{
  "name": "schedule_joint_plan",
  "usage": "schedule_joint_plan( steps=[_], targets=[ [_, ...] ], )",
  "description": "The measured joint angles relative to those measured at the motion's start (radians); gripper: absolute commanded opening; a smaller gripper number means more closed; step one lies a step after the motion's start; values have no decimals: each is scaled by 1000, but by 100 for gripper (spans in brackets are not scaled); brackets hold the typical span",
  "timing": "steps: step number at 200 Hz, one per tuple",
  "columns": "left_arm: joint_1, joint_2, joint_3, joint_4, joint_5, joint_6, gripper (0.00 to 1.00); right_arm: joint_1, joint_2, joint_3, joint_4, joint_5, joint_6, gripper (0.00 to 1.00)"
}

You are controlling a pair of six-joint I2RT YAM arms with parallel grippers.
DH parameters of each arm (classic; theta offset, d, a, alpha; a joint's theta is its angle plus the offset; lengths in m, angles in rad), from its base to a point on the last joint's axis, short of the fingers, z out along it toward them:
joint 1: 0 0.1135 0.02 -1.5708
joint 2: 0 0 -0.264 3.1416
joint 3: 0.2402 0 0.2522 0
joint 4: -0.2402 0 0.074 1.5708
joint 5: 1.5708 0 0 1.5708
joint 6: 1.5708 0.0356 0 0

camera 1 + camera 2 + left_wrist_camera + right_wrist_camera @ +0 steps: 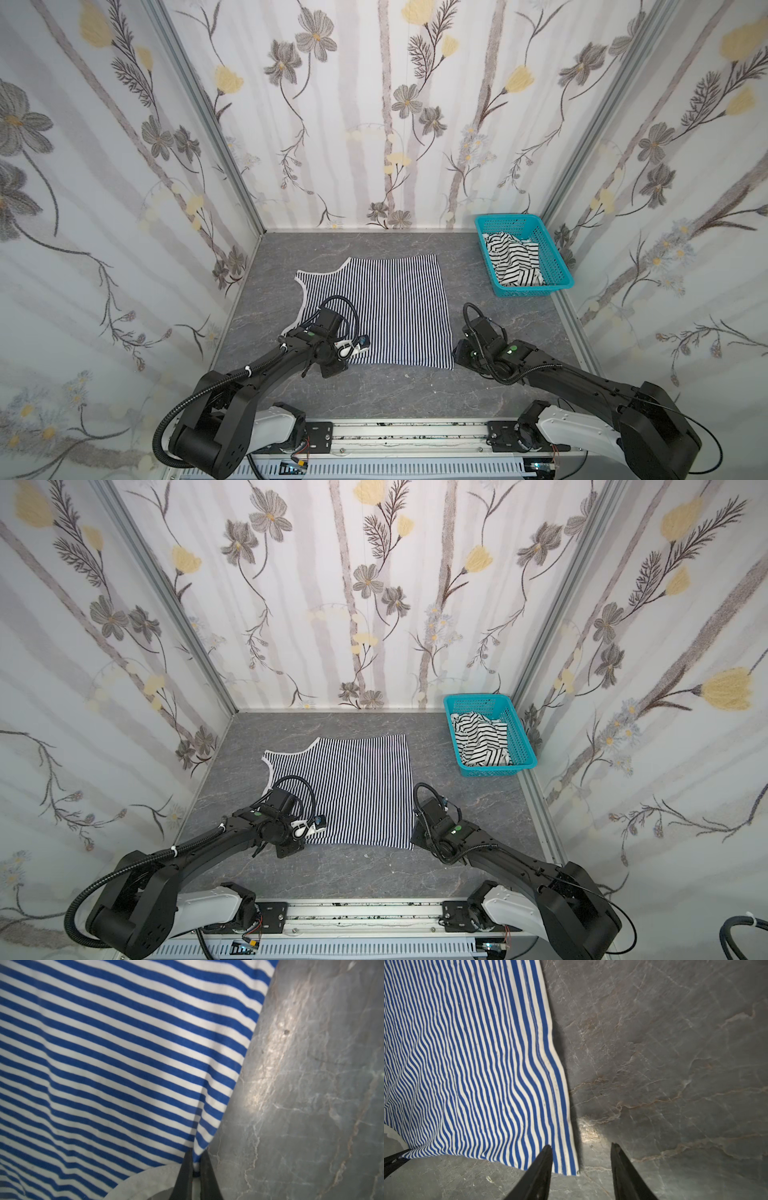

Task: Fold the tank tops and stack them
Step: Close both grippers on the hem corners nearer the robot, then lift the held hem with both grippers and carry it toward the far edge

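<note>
A navy-and-white striped tank top lies spread flat in the middle of the grey marbled bench as two robot arms work its near edge. The left end effector is pressed together on a pinch of the fabric near the white-trimmed opening. In the right wrist view, the right end effector stands spread over the near right hem corner, one finger above the cloth and the other above bare bench, gripping nothing.

The second tank top, with wider black-and-white stripes, sits crumpled in a teal basket at the far right corner of the bench, well apart from the first.

The job looks to be at an early stage. The first top appears laid out ready for a fold, though it is unclear whether it has already been doubled over. The second top is untouched, and no stack exists yet.
</note>
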Motion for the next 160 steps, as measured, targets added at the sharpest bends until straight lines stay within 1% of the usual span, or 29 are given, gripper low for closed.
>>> schedule_joint_plan(
  steps=[12, 34, 62, 96, 140, 160],
  targets=[
    [1, -1, 12, -14, -3, 0, 0, -3, 1, -3, 8, -18, 0, 53],
    [0, -1, 26, -21, -4, -2, 0, -4, 13, -15, 43, -46, 0, 54],
    [0, -2, 29, -29, -4, -16, 0, 8, 35, -24, 76, -71, 0, 50],
    [0, -8, 31, -37, -3, -23, 0, 60, 64, -32, 101, -106, 5, 46],
    [-1, -17, 39, -41, 0, -42, 0, 114, 95, -29, 136, -106, 18, 37],
    [-1, -17, 46, -41, 2, -45, 0, 136, 109, -24, 140, -92, 23, 35]
  ],
)
